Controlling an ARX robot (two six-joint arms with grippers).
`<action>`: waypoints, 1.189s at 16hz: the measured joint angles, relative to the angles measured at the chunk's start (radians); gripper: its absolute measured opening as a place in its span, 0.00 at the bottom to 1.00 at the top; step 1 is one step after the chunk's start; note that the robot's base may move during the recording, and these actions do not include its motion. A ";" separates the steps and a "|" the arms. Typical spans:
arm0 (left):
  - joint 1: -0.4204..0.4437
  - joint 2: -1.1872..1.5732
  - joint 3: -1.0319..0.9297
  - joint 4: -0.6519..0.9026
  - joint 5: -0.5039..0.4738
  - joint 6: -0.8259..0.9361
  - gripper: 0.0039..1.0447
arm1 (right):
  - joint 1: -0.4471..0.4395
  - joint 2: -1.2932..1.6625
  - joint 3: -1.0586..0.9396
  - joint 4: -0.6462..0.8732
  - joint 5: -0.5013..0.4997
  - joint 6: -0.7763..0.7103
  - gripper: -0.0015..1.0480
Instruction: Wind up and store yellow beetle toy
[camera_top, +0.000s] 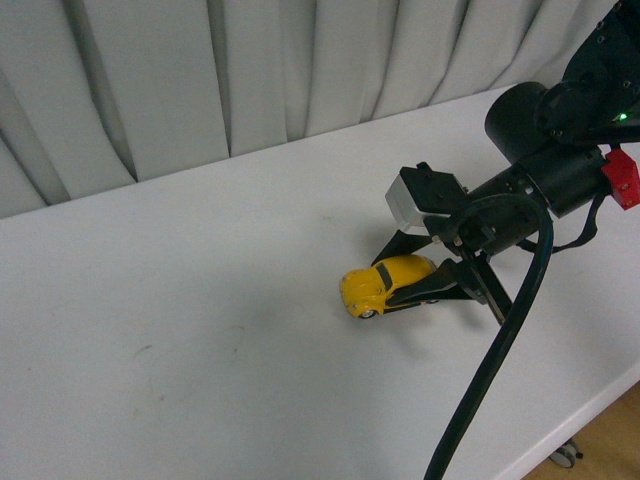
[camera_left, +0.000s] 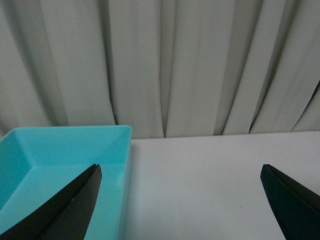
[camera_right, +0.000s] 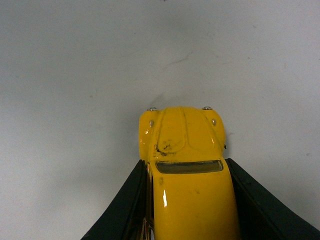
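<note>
The yellow beetle toy (camera_top: 383, 284) rests on the white table (camera_top: 200, 340), right of centre, its nose pointing left. My right gripper (camera_top: 405, 282) is shut on its rear half, one black finger on each flank. In the right wrist view the yellow beetle toy (camera_right: 185, 165) fills the lower middle, roof and dark window up, pinched between both fingers (camera_right: 125, 205). My left gripper (camera_left: 180, 172) is open, its fingertips (camera_left: 87, 187) wide apart with nothing between them, and it does not show in the front view.
A turquoise bin (camera_left: 65, 160) stands by the left gripper, one fingertip over its rim. A grey curtain (camera_top: 250, 70) hangs behind the table's far edge. The table's front edge (camera_top: 580, 415) runs at the lower right, with wooden floor below.
</note>
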 joint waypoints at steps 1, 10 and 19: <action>0.000 0.000 0.000 0.000 0.000 0.000 0.94 | -0.005 -0.003 -0.008 0.006 0.003 -0.001 0.39; 0.000 0.000 0.000 -0.001 0.000 0.000 0.94 | -0.011 -0.013 -0.056 0.046 0.023 0.037 0.72; 0.000 0.000 0.000 0.000 0.000 0.000 0.94 | -0.010 -0.017 -0.054 0.068 0.019 0.094 0.93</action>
